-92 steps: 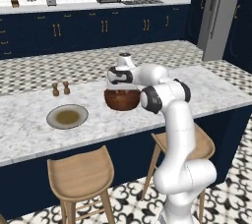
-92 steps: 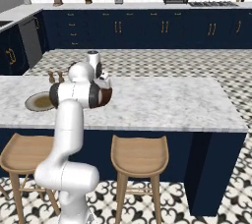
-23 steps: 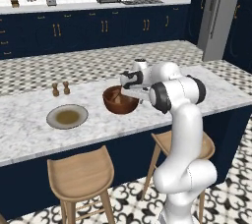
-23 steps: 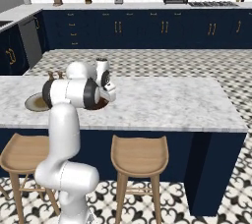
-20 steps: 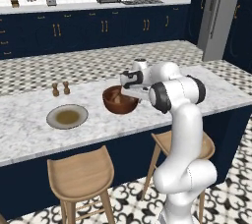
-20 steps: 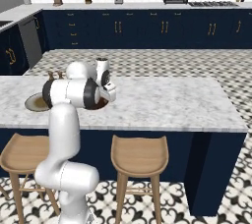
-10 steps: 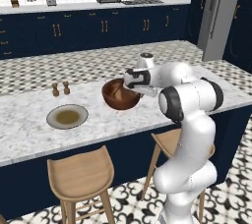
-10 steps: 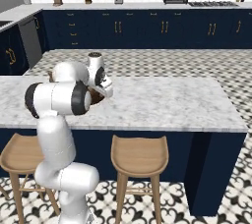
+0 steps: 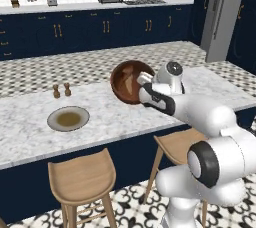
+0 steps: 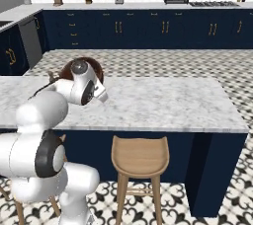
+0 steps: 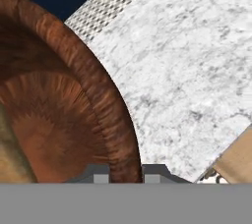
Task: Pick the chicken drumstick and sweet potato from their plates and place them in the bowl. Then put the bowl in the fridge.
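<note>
Clamped on the bowl point(image 11: 74, 120) rim, gripper point(image 11: 126, 173) pinching the wall with one fingertip each side; bowl tilted, lifted above the marble island point(image 9: 100, 117). Carrying step toward the fridge point(image 9: 222, 14), probably. Needs levelling, then a swing right across open checkered floor point(image 9: 75, 69), clear of the island's edge.

Even bright rendered light, soft shadows, sharp focus

Wood-grained, dark reddish-brown bowl point(image 9: 128, 81), faintly satin. Marble-veined, smooth white worktop point(image 9: 30, 127). Pale matt wooden stools point(image 9: 82, 174). Brushed grey metal fridge point(image 9: 223, 14) at far right. Glazed-looking grey-beige plate point(image 9: 68, 118) at left.
</note>
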{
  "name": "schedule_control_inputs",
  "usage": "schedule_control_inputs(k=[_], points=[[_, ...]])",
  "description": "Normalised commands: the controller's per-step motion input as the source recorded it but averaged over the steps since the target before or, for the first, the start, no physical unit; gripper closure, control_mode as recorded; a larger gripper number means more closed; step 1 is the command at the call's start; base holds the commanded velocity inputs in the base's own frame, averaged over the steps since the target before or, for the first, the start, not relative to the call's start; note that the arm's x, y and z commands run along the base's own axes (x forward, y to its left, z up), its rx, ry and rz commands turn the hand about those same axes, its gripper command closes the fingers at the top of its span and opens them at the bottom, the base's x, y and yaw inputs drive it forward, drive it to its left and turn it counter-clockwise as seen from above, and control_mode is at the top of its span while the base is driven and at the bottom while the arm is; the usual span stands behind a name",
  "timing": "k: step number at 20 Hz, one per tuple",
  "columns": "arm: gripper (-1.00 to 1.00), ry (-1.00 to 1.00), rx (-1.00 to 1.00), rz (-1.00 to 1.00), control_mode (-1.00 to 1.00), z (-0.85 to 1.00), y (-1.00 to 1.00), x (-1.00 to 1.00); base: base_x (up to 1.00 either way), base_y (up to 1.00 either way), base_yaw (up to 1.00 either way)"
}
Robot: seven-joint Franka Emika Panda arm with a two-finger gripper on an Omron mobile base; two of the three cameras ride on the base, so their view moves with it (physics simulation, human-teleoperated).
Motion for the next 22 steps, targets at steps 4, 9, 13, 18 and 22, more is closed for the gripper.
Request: schedule_control_inputs(k=[4, 9, 13, 18, 22], points=[[1.0, 0.04, 0.17, -0.07, -1.0, 0.85, -0.25, -0.97, 0.0, 0.0, 0.0], [1.0, 0.04, 0.03, -0.03, 1.0, 0.06, -0.11, -0.35, -0.6, -0.45, -0.13], [1.0, 0.0, 0.0, 0.0, 1.0, 0.0, 0.0, 0.0, -0.5, -1.0, -0.29], [1.0, 0.0, 0.0, 0.0, 1.0, 0.0, 0.0, 0.0, 0.01, -1.0, -0.29], [1.0, 0.0, 0.0, 0.0, 1.0, 0.0, 0.0, 0.0, 0.53, -1.0, -0.3]])
